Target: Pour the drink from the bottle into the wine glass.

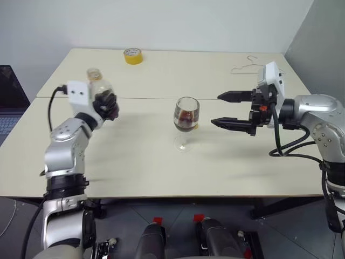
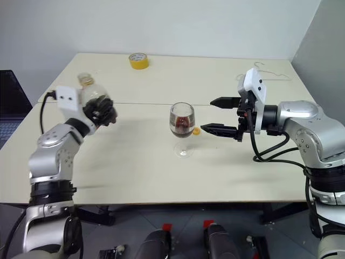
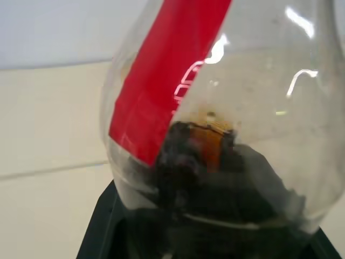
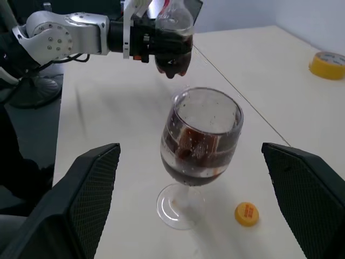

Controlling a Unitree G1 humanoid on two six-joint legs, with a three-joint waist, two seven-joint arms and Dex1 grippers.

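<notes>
Pale cream rectangular worktop [image 1: 161,162], two slabs joined along a seam, bearing all items.

Left gripper [image 1: 106,105], black two-fingered, raised above the worktop's left part; fingers clamped round the belly of the small squat clear plastic bottle [image 1: 98,86], held roughly upright, neck uppermost, no cap on it. Red label strip [image 3: 161,75] slanting across the bottle's wall in the left wrist view; only a little dark brown cola-like drink [image 3: 215,178] left in its bottom.

Right gripper [image 1: 223,109], black two-fingered, held level above the worktop and pointed toward the glass from the right; fingers spread wide, empty, one on each side of the glass in the right wrist view, touching nothing.

Clear stemmed wine glass [image 1: 186,123], upright on its round foot near the worktop's middle, between the two grippers and apart from both; bowl partly filled with the same dark, reddish-brown drink [image 4: 197,154].

Roll of yellow tape [image 1: 133,55], flat near the far edge. Thin wire clothes hanger [image 1: 249,65], flat at the far right corner.

Small yellow-orange screw cap [image 4: 247,213], lying on the worktop just beside the foot of the glass, on the side nearer the right gripper.
</notes>
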